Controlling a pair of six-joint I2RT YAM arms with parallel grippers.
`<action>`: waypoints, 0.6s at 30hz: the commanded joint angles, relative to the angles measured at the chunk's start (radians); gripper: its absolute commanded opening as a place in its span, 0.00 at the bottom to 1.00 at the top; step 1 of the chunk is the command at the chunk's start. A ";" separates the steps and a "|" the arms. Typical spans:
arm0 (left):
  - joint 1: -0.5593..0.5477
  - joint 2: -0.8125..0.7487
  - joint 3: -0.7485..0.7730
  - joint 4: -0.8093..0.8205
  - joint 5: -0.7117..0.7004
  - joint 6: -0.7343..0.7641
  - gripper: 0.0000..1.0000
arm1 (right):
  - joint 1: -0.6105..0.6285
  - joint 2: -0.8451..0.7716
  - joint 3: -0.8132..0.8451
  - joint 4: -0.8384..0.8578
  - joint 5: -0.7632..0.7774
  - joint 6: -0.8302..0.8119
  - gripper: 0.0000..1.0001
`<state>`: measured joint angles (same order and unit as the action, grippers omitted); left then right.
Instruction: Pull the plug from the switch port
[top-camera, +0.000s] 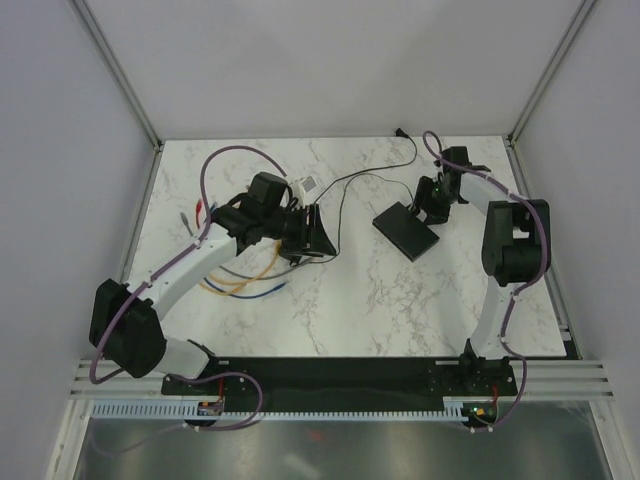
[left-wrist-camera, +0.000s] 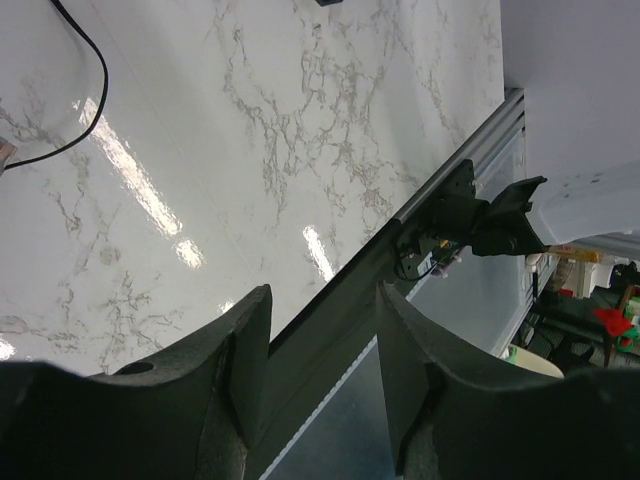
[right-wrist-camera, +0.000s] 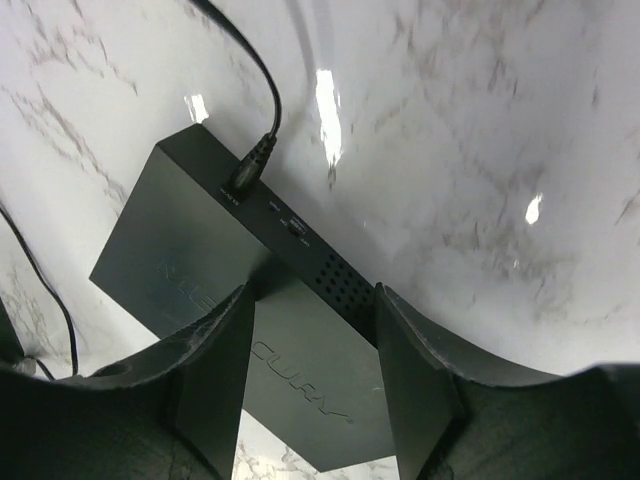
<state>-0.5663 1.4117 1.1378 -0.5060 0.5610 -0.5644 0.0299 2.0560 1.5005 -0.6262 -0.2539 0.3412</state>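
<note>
Right gripper (right-wrist-camera: 312, 300) — jaws apart over switch (right-wrist-camera: 190, 250) | plug (right-wrist-camera: 250, 165) seated just ahead

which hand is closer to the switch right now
Right. The right hand hangs open right over the switch, near the edge where the plug sits. The left hand is off to the switch's left, well apart from it, also open.

Switch (right-wrist-camera: 190, 250) top: embossed letters, roughly "CURV"; small print unreadable.

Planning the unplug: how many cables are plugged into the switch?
1: a black plug in the vented side of the switch, near its corner. Other sides may hide more.
</note>
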 joint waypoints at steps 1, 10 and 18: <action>0.002 0.039 0.062 0.023 0.031 -0.009 0.53 | 0.005 -0.121 -0.156 0.008 -0.037 0.031 0.57; 0.000 0.167 0.157 0.023 0.053 -0.019 0.53 | 0.036 -0.361 -0.499 0.098 -0.142 0.125 0.57; -0.038 0.283 0.224 -0.022 0.063 -0.038 0.52 | 0.039 -0.513 -0.512 0.091 -0.121 0.193 0.60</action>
<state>-0.5777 1.6604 1.3018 -0.5098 0.5850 -0.5762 0.0788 1.5951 0.9199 -0.5446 -0.3973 0.4934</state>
